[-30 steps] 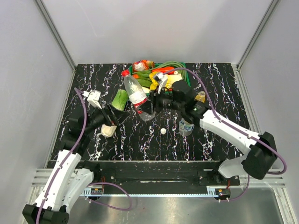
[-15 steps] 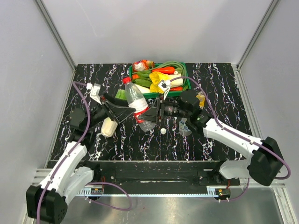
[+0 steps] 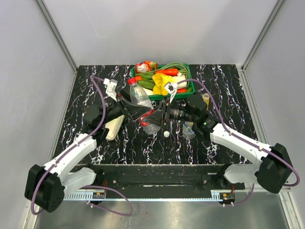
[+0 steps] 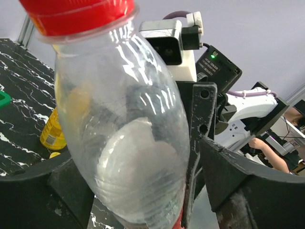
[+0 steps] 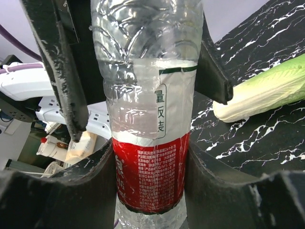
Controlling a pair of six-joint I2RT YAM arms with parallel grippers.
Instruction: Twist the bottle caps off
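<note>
Red bottle cap (image 4: 76,14) atop clear bottle (image 4: 125,143)

I get bright, even light from above in the top view, shadows soft. In both wrist views glare streaks the clear bottle (image 4: 128,143), and the near foreground is dark and blurred.

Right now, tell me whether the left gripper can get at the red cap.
Probably yes. The left gripper straddles the bottle well below the red cap, which is bare; the right gripper clamps the label end.
</note>
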